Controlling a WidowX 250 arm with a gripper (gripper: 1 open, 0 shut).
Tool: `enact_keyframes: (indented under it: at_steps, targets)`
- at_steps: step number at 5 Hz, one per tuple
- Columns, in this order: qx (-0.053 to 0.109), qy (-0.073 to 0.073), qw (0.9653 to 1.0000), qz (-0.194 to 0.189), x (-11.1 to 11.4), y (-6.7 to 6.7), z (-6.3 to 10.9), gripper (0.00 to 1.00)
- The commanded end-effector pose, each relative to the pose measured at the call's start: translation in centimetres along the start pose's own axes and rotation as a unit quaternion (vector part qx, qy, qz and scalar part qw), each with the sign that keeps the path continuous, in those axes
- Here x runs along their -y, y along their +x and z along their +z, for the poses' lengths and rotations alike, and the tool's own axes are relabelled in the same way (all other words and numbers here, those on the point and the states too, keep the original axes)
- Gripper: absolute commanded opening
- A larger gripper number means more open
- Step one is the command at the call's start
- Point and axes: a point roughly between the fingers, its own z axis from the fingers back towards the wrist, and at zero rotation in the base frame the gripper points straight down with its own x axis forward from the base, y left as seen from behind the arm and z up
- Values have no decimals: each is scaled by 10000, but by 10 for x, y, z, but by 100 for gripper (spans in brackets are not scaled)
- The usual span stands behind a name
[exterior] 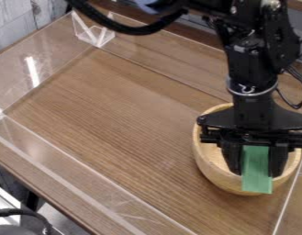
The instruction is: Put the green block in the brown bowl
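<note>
1. The black gripper hangs at the lower right of the frame, pointing down over the brown bowl.
2. Its 2 fingers pinch the green block between them.
3. The green block tilts steeply, its top hidden among the fingers and its lower end reaching the bowl's near rim.
4. The bowl sits on the wooden table, near its lower right edge.
5. Clear walls border the table at the left.

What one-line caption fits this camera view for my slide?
Black gripper holds the long bright green block over the round light-brown wooden bowl on a wood-grain table.
</note>
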Motion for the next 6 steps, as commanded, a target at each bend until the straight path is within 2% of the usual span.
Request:
enact_keyframes:
  at_steps: [1, 6]
  targets:
    - [204, -202, 9996, -26, 12, 4, 12, 0]
    - [211, -296, 9981, 490, 13, 3, 11, 0]
